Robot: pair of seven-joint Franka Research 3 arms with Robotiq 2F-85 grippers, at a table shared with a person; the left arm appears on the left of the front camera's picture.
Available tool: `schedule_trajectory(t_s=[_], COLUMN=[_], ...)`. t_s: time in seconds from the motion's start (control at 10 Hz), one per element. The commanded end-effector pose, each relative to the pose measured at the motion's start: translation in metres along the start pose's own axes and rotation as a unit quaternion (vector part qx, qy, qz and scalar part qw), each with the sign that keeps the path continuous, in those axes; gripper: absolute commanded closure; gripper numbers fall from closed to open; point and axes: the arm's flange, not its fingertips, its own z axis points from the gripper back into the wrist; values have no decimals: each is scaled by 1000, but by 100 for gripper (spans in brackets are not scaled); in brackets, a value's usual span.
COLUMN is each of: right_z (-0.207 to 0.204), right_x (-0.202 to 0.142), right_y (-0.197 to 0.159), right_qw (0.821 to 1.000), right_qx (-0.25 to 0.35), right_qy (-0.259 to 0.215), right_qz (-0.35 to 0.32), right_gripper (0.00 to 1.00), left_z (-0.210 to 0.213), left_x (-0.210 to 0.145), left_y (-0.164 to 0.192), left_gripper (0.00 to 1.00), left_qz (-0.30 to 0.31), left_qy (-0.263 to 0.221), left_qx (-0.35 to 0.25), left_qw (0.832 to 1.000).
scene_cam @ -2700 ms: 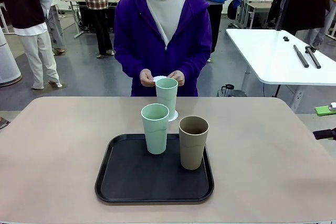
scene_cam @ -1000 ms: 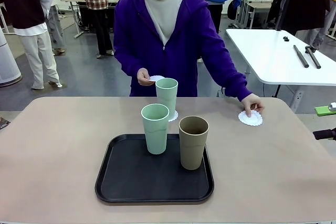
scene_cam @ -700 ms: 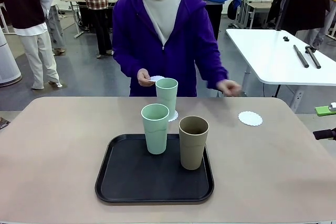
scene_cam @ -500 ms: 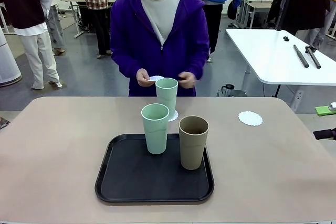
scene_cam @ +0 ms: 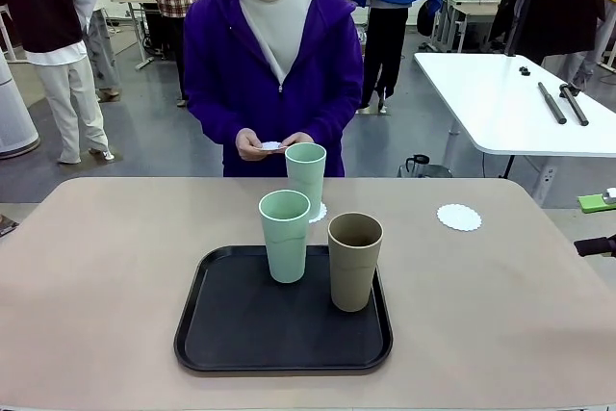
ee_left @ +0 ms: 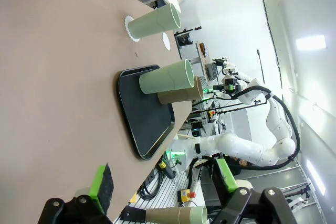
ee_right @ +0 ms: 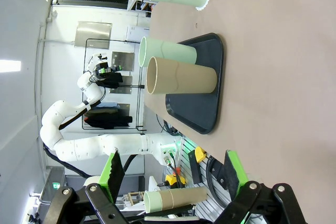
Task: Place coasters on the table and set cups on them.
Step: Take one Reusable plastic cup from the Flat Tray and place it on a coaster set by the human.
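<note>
Paper coaster (scene_cam: 459,217) lies bare and light; a tall cup (scene_cam: 354,261) set off-centre could skid it or tip. Left hand (ee_left: 163,178) and right hand (ee_right: 173,172) both gape apart, empty.

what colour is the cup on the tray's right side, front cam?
Brown-taupe, plain matte, no pattern. The cup shows best in the front view.

A robotics lab in an open hall: the robot's white right arm (ee_left: 236,148) mounted beside trailing cables (ee_left: 152,190), a white work table (scene_cam: 500,103) with dark tools (scene_cam: 563,103), a bare grey floor (scene_cam: 164,141), and people (scene_cam: 72,93) standing among further tables.
</note>
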Motion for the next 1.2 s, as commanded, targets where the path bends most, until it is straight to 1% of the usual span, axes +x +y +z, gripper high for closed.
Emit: schedule_trajectory(t_s=[0.0, 1.1], right_z=[-1, -1], right_x=[3, 3], right_y=[1, 1], right_qw=[1000, 1000], right_qx=[12, 12], right_qy=[-6, -6], right_qz=[6, 6], right_gripper=[0, 0], left_z=[4, 4], left_x=[0, 0], left_y=[0, 0], left_gripper=[0, 0], left_qz=[-9, -9], left_qy=[0, 0], left_qx=[-5, -5], left_qw=[1000, 1000])
